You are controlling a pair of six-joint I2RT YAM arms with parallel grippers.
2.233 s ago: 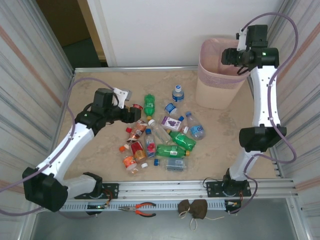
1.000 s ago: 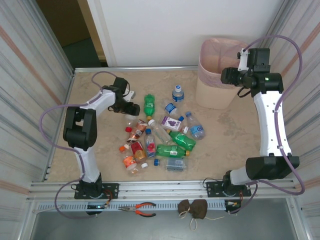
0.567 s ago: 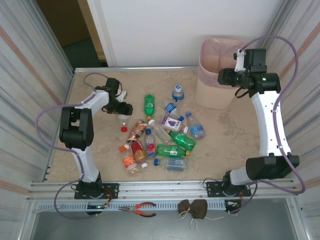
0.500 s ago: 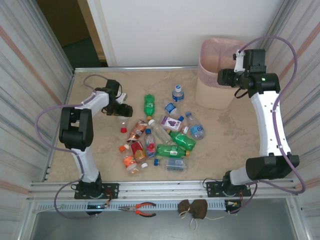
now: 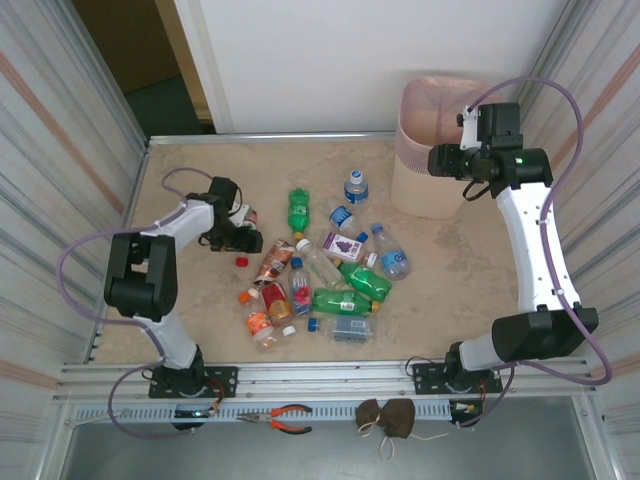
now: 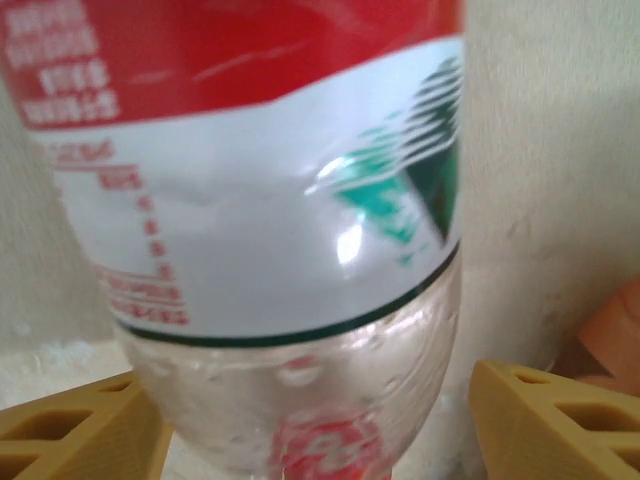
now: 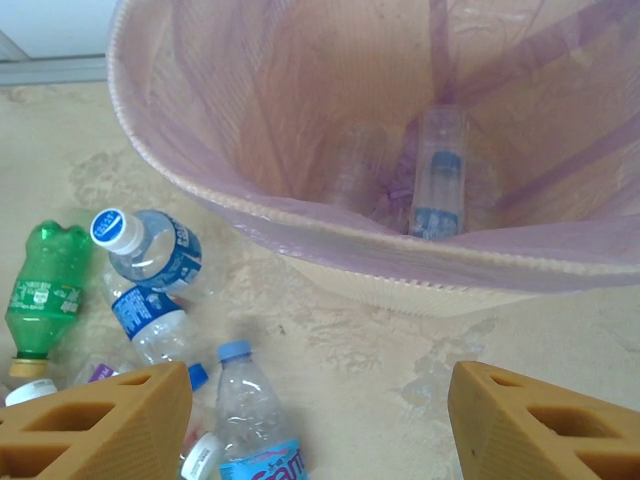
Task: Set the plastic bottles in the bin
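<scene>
Several plastic bottles (image 5: 325,280) lie in a heap mid-table, green, orange and clear. My left gripper (image 5: 240,238) is low at the heap's left edge. Its yellow fingers (image 6: 80,430) straddle a clear bottle with a red and white label (image 6: 260,200); the jaws are open, and a gap shows on the right side. The pale-pink bin (image 5: 425,190) stands at the back right. My right gripper (image 5: 438,162) hangs open and holds nothing at the bin's front rim. In the right wrist view a few clear bottles (image 7: 437,180) lie inside the liner.
A green bottle (image 7: 40,290) and blue-labelled bottles (image 7: 150,250) lie left of the bin. A red cap (image 5: 240,262) sits near my left gripper. Pliers (image 5: 285,417) and a brown pouch (image 5: 388,418) rest on the front rail. Corrugated metal walls close both sides.
My left gripper has come down low over the table with the red-labelled bottle between its fingers. My right gripper has drifted slightly left from over the bin's rim.
</scene>
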